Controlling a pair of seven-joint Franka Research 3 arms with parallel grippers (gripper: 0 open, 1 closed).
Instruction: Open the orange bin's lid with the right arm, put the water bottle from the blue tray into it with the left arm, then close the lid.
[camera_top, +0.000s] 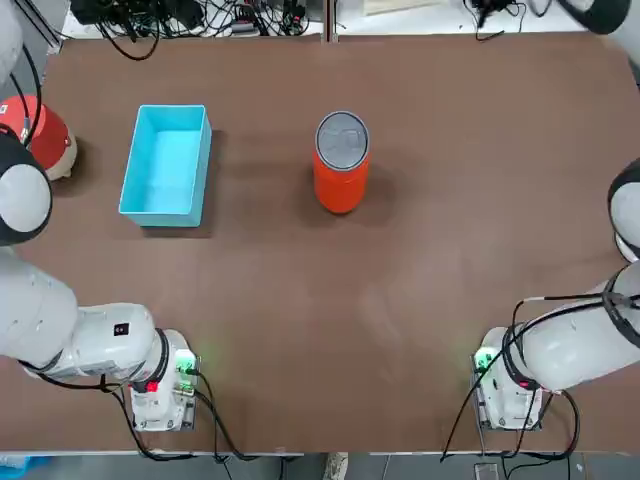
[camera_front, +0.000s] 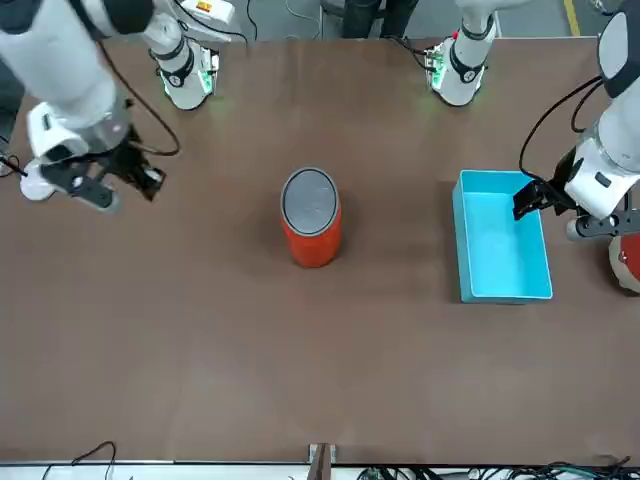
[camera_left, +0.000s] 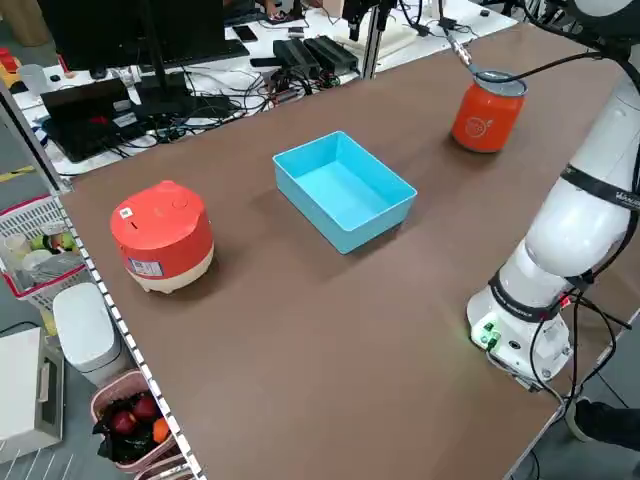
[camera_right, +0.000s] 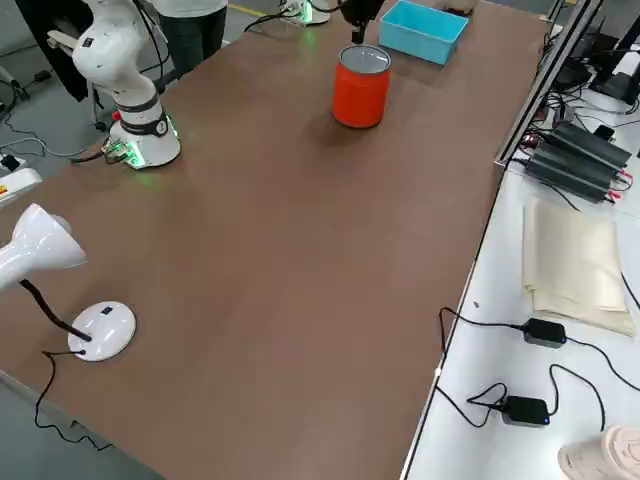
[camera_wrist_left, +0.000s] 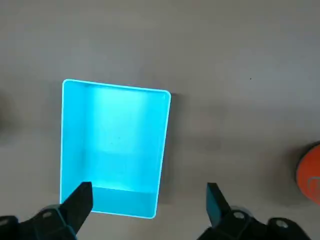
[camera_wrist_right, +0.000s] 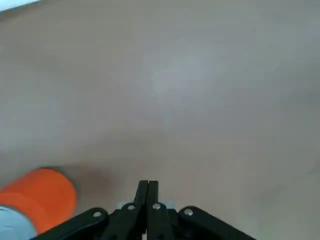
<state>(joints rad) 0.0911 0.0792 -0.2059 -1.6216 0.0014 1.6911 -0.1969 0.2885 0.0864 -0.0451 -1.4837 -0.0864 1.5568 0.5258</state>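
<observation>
I count 1 bin (camera_top: 341, 180) near the middle of the table (camera_top: 400, 300), upright, with 1 grey lid (camera_top: 342, 137) sitting flat on its top, so it is closed. From the bin, 1 blue tray (camera_top: 166, 163) lies at 9 o'clock in the top view, well apart from it. The tray's floor is bare in the top, front and left wrist views; I cannot see the bottle in any view.

I see 2 arms. The left pincer (camera_wrist_left: 149, 202) hangs above the table just off the tray's short wall on the robot's side, its 2 fingers (camera_wrist_left: 214, 200) spread wide with nothing between them. In the front view it sits at 1 o'clock from the tray. The right pincer (camera_wrist_right: 147, 192) hovers over bare table at the robot's right, at 9 o'clock from the bin in the front view and well apart from it, its 2 fingers pressed together on nothing.

1 red-and-white rounded pot (camera_left: 162, 236) stands at the table's left edge, beyond the tray from the bin.
</observation>
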